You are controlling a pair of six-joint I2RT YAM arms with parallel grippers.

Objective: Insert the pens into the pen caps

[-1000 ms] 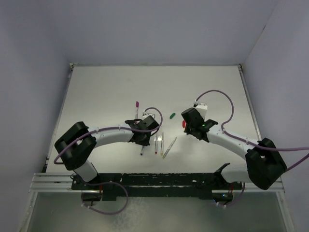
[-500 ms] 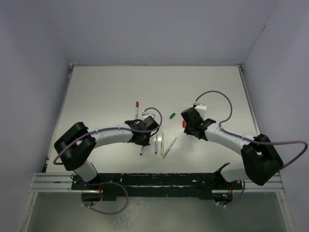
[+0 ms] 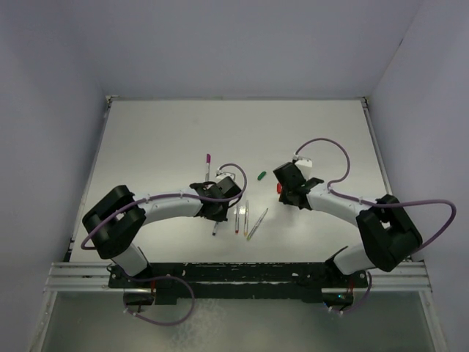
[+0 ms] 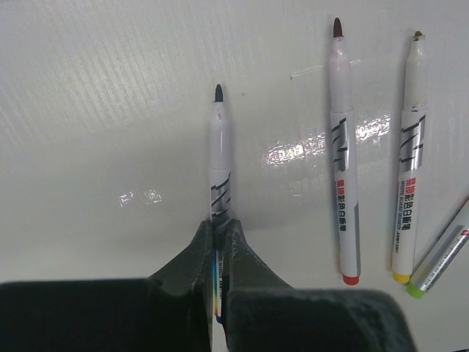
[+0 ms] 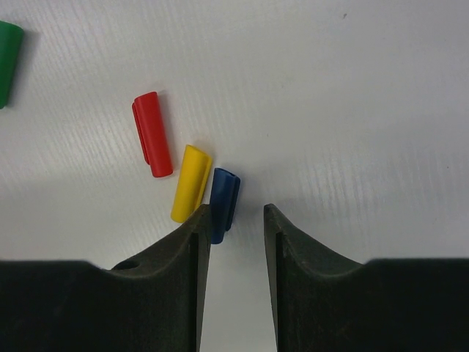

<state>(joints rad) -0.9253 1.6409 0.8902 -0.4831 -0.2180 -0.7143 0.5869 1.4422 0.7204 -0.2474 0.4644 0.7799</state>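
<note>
My left gripper (image 4: 218, 233) is shut on a pale pen with a dark blue tip (image 4: 219, 169); the tip points away from the fingers, low over the table. In the top view this gripper (image 3: 213, 210) is left of centre. Three more pens lie beside it: red-ended (image 4: 341, 169), yellow-ended (image 4: 409, 176) and green-ended (image 4: 442, 254). My right gripper (image 5: 236, 220) is open, low over the table. The blue cap (image 5: 224, 199) lies against its left finger's inner edge. The yellow cap (image 5: 190, 183), red cap (image 5: 152, 144) and green cap (image 5: 7, 64) lie to the left.
A pen with a purple end (image 3: 207, 164) lies alone behind the left gripper. The three loose pens (image 3: 245, 218) lie between the two arms. The white table (image 3: 161, 139) has walls at the back and both sides.
The right arm's elbow has swung in to the left and its gripper has come down slightly over the caps. The left gripper has just closed on the pen and has barely moved.
</note>
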